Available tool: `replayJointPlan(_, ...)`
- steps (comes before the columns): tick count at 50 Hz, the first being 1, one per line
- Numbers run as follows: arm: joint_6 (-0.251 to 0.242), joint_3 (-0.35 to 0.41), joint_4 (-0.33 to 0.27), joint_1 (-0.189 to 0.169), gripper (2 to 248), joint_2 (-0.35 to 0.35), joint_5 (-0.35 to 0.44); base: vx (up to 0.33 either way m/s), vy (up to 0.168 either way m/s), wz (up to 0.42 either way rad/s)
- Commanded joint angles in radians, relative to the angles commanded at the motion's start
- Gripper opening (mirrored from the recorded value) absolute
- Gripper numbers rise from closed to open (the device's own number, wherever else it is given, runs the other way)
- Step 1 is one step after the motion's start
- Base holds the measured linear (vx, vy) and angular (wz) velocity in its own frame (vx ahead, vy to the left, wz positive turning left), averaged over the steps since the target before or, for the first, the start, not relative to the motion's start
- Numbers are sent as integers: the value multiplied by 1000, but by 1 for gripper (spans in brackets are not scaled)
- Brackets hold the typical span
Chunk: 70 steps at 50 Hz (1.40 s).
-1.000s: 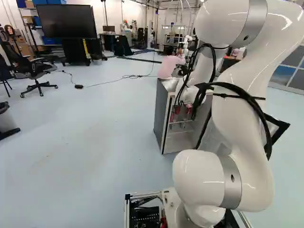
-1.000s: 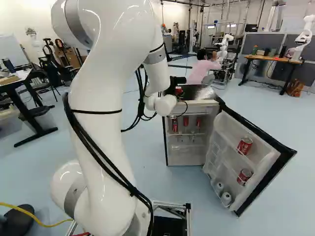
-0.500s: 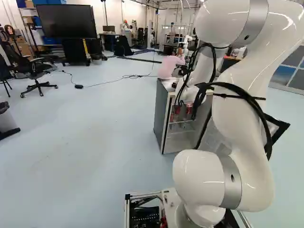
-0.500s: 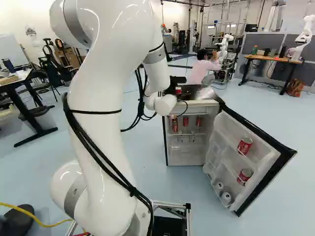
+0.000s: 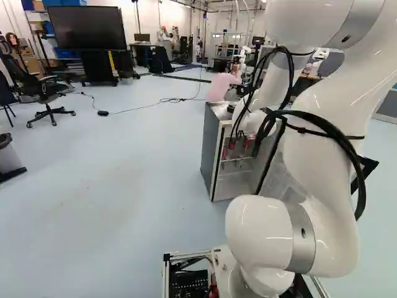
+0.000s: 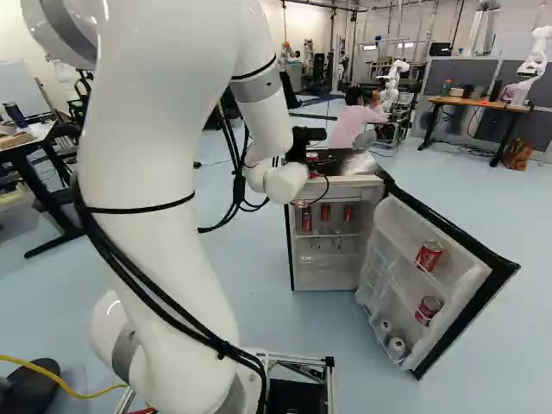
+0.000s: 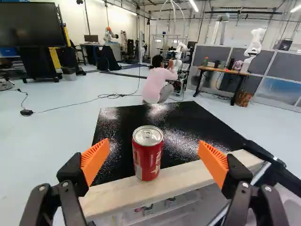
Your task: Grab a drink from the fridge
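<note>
In the right base view, part of my gripper [image 6: 304, 145] shows behind the wrist, at the top of the fridge [image 6: 354, 181]. The wrist view shows the gripper [image 7: 154, 151] open, its orange pads [image 7: 95, 160] wide apart. A red can [image 7: 147, 157] stands upright on the fridge's black top, near the pale front edge [image 7: 188, 178], ahead of the gripper and between the lines of its fingers, touched by neither. The fridge door [image 6: 470, 289] hangs open. Red cans [image 6: 307, 219] stand on the inner shelf; two more [image 6: 429, 255] and two whitish cans [image 6: 397, 347] are in the door.
A crouching person in pink is beyond the fridge. Another robot [image 7: 254, 47] stands by a wooden desk [image 7: 221, 70] farther back. A cable [image 7: 101, 96] lies on the floor. The open door juts out to the fridge's right.
The arm's upper links have swung left in the right base view and right in the left base view, and the wrist has drawn back slightly. Base and fridge stay put.
</note>
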Motion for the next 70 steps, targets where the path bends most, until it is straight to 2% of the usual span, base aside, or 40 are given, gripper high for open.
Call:
replayJointPlan(13, 0, 54, 0, -26, 247, 76, 0, 0, 0, 0)
replayJointPlan(25, 0, 64, 0, -64, 247, 111, 0, 0, 0, 0)
replayJointPlan(37, 0, 48, 0, -101, 247, 124, -15, 0, 0, 0)
replayJointPlan(53, 0, 10, 5, -145, 247, 125, -77, 0, 0, 0)
replayJointPlan(70, 0, -37, 72, -189, 247, 118, -163, 0, 0, 0)
